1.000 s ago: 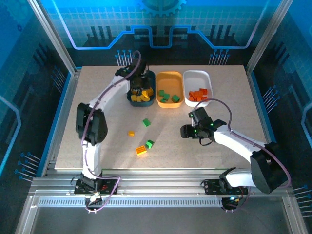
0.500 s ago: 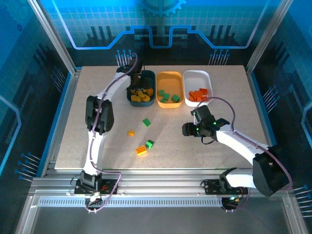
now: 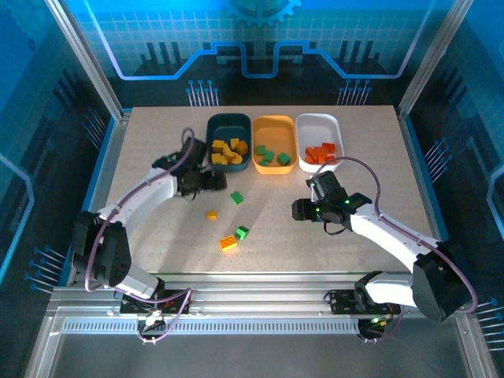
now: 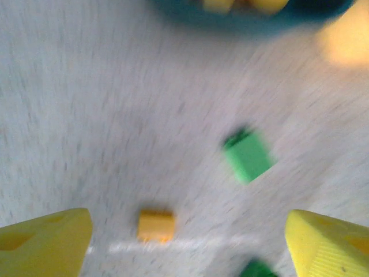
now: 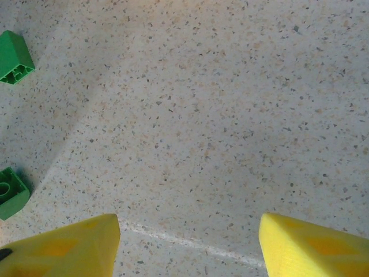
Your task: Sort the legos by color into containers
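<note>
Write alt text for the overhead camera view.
Three trays hold sorted legos: yellow in the teal tray, green in the orange-yellow tray, red in the white tray. Four loose legos lie mid-table, nearer the left hand than the right hand.

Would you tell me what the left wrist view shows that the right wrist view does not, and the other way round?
Left wrist view: a small yellow lego on the table, the dark teal tray holding yellow legos, a blur of the orange-yellow tray, and the open left tool. Right wrist view: the open right tool. Both: two green legos, probably the same pair, lying on the speckled table.
</note>
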Available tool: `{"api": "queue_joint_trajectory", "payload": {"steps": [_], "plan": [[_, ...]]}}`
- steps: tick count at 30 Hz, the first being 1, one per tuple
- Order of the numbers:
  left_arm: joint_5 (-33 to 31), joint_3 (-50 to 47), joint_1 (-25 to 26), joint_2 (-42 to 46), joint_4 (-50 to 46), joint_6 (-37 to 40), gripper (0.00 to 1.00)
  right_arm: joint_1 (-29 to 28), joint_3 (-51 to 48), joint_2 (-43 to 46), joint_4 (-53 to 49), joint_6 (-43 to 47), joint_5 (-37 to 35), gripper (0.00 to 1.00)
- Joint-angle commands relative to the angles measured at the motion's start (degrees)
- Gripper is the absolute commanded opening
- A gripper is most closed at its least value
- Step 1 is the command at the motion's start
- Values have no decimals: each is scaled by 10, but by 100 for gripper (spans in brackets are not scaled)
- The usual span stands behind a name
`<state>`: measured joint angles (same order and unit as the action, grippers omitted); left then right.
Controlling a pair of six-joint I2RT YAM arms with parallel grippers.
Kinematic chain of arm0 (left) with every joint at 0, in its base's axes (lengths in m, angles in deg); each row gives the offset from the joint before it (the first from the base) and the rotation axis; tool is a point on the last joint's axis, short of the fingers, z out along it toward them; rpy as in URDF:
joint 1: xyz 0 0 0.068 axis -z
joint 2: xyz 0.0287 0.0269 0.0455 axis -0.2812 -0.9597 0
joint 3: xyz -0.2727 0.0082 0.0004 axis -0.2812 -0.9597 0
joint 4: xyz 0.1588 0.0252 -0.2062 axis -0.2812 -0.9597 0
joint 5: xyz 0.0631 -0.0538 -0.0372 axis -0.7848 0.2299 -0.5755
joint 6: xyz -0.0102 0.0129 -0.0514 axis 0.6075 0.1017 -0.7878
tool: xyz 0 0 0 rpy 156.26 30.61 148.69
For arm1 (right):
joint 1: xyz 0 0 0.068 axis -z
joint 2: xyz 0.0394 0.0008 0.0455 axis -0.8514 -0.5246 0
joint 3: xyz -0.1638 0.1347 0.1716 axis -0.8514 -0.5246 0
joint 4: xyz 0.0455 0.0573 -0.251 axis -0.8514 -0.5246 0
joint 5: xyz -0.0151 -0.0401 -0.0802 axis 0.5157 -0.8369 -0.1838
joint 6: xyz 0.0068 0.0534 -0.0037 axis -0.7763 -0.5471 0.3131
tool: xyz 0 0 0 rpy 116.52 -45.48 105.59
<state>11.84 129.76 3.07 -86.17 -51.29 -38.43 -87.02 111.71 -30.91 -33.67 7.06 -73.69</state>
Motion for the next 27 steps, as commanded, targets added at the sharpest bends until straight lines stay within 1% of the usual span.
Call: {"api": "queue_joint_trajectory", "payload": {"steps": [1,3,6,11,16,18,21,27], "plan": [[6,-66,10,16,21,-31,84,-16,1,-3,-2,-11,12,66],[10,-84,15,12,32,-31,80,-25,6,-8,-2,-12,9,66],[6,-81,22,-19,40,-26,78,-41,9,-12,-3,-18,-1,66],[-5,-59,27,-77,54,-19,74,-55,7,-7,-10,-24,-12,66],[-22,-28,27,-130,39,-12,67,-56,6,2,-18,-23,-20,66],[-28,-26,27,-137,37,-10,61,-56,6,3,-20,-23,-21,66],[-28,-26,28,-140,37,-11,55,-56,6,1,-20,-23,-22,65],[-35,-30,32,-124,24,-11,42,-56,11,-7,-14,-23,-19,64]]}}
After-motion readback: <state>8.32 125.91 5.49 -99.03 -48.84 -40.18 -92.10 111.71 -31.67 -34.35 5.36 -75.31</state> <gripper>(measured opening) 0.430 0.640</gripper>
